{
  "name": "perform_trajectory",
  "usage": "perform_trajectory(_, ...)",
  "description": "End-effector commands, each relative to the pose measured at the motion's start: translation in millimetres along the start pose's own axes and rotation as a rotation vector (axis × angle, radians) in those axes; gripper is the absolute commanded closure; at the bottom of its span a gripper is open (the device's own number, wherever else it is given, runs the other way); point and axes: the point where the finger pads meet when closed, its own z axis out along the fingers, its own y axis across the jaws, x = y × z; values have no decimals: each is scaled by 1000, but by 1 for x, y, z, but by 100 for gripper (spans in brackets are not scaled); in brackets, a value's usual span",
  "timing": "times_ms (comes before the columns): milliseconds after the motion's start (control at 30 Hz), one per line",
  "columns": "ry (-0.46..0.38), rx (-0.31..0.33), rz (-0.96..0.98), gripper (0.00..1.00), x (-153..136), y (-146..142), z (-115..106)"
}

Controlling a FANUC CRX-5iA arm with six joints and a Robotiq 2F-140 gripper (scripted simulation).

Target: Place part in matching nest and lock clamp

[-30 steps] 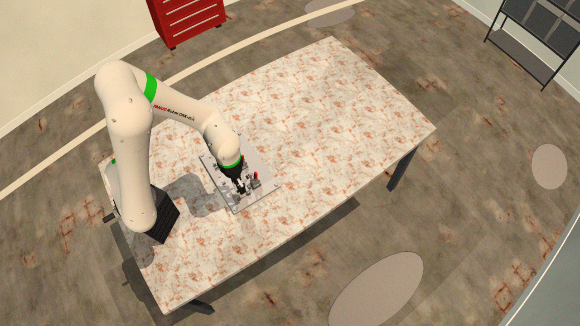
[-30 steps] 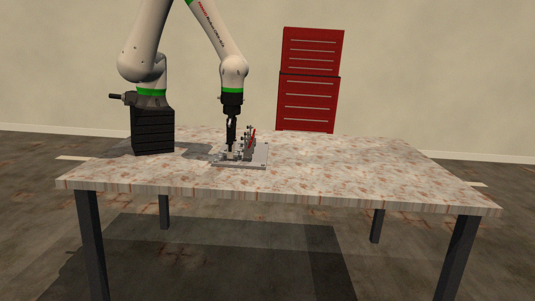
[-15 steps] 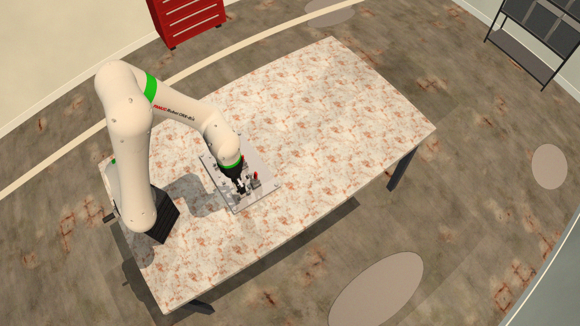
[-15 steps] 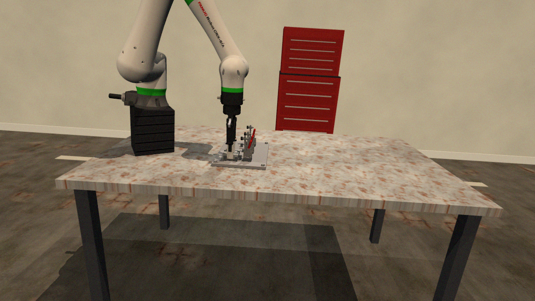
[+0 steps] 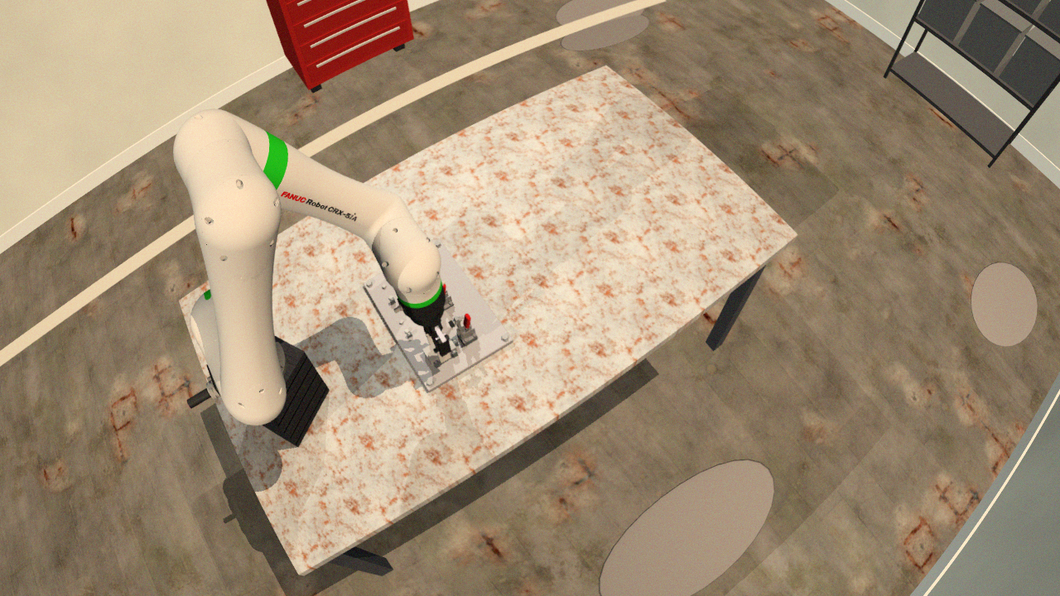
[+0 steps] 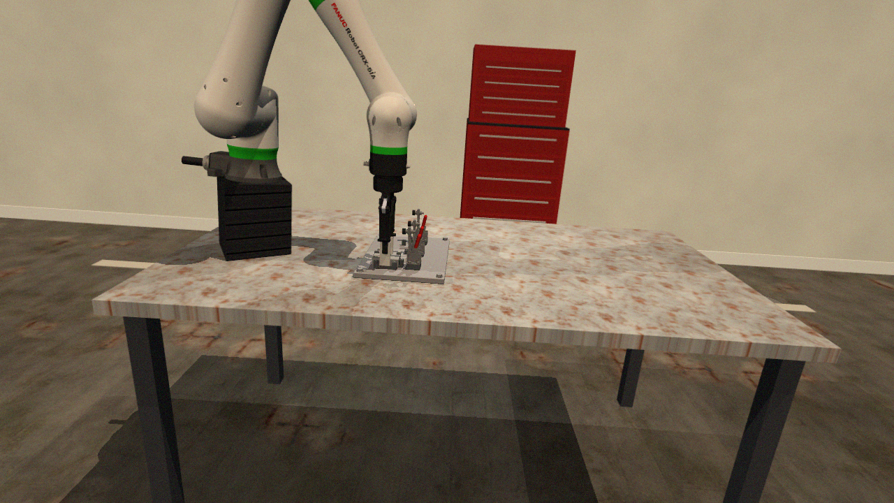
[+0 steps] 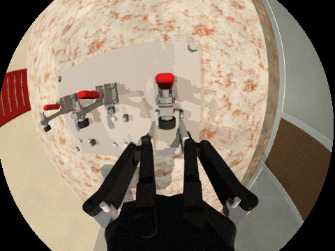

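The grey fixture plate (image 5: 494, 329) (image 6: 431, 265) (image 7: 135, 58) lies on the marble table (image 5: 593, 185) (image 6: 562, 281). My gripper (image 5: 440, 342) (image 6: 384, 246) (image 7: 167, 127) points straight down over the plate and is shut on the part (image 7: 164, 169), a pale marbled block that shows only between the fingers. It hangs low over the nest in front of a clamp whose red handle (image 5: 466, 320) (image 6: 422, 230) (image 7: 164, 80) stands up. Two more clamps with red handles (image 7: 88, 94) (image 7: 51, 107) lie to the left in the wrist view. Whether the part touches the rest pads is hidden.
The robot's black pedestal (image 5: 300, 392) (image 6: 253, 215) stands on the table left of the fixture. A red tool cabinet (image 5: 340, 29) (image 6: 518, 131) is by the wall, and a dark shelf rack (image 5: 978, 66) stands far right.
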Motion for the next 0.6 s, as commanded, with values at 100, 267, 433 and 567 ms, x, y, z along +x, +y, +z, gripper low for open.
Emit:
perform_trajectory(100, 0, 0, 0, 100, 1, 0, 0)
perform_trajectory(267, 0, 0, 0, 100, 1, 0, 0)
perform_trajectory(433, 0, 0, 0, 100, 1, 0, 0)
perform_trajectory(567, 0, 0, 0, 42, 1, 0, 0)
